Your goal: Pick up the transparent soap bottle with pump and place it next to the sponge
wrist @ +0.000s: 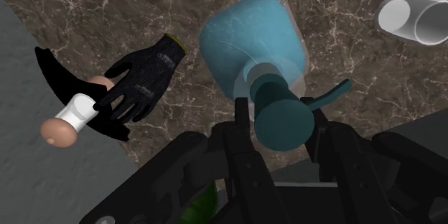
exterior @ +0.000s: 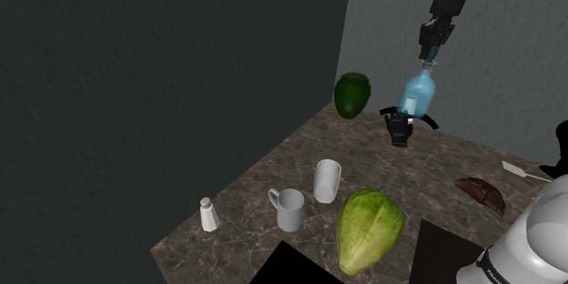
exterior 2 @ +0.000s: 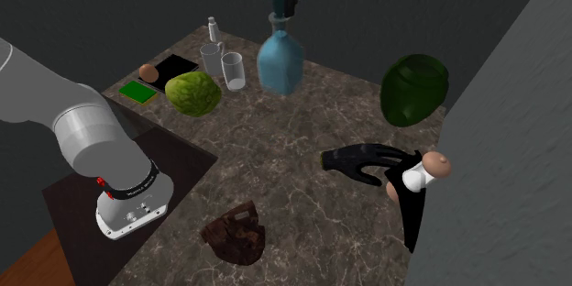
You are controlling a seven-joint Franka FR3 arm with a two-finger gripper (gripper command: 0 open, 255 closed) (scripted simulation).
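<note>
So, bottle: pale blue and see-through, hanging from the claw, clear of the bench, just above the glove in the shoulder view.
Axis: long axis about upright, teal pump head up, wide base down toward the bench.
Spout: sticks out sideways from the pump head, past one finger.
Claw: clenched on the pump neck, a black finger on either side, just under the head.
Glove: black, flat on the bench near the light wall, well apart from the sponge.
Sponge: green and flat, at the far end of the bench beside the cabbage.
Cups: a white mug and a glass side by side, a shaker near them.
Jar: dark green, at the bench's back corner.
Bench: brown stone with pale veins, set into the corner.
Room: one dark grey wall, one lighter grey wall; a strip of wooden floor below the stand.
</note>
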